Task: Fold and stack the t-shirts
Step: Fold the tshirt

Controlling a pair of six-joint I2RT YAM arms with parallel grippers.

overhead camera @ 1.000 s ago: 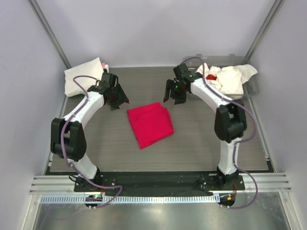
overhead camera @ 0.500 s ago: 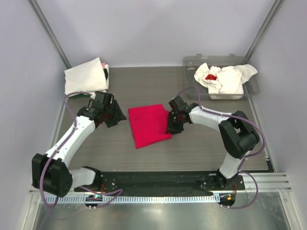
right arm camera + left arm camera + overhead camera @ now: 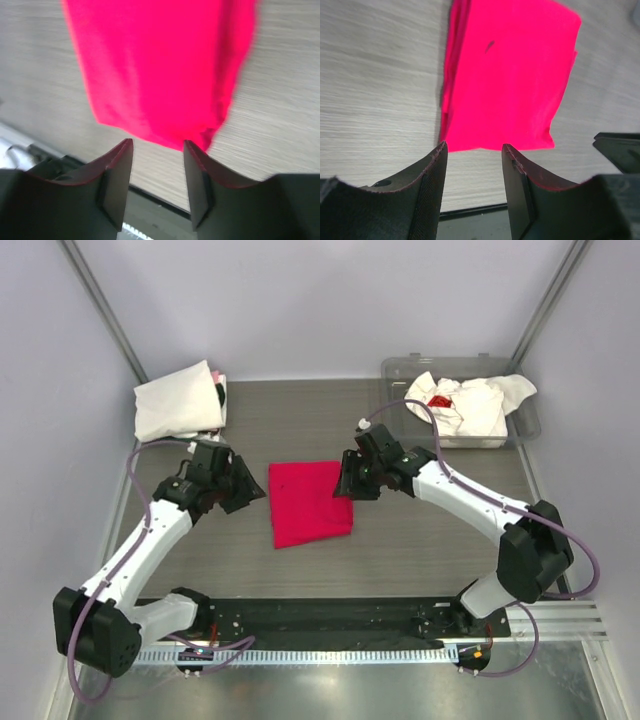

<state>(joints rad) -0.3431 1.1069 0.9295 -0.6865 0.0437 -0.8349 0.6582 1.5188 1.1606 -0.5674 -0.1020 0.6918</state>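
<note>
Item 1, left gripper (image 3: 474, 148): we record its two dark fingers (image 3: 427, 185) apart with nothing between them. Bare table (image 3: 370, 75) shows in the gap. The gripper hangs just off the left edge of the red t-shirt (image 3: 510, 75), with no contact that we can see.

Item 2, right gripper (image 3: 158, 144): we record its fingers likewise apart and gripping nothing. The edge of the red cloth lies right at the mouth of the gap, and from above the gripper sits at the shirt's right edge. We cannot tell whether a fingertip touches the cloth.

Item 3, red t-shirt: folded to a rough rectangle, flat on the middle of the table, between the two grippers.

Item 4, white t-shirt (image 3: 175, 400): folded, at the far left corner of the table, well apart from the red one.

Item 5, white t-shirts (image 3: 475, 405): a crumpled heap in the clear tub (image 3: 530, 422) at the far right corner, spilling over its right rim; a small red mark (image 3: 438, 400) shows on one
</note>
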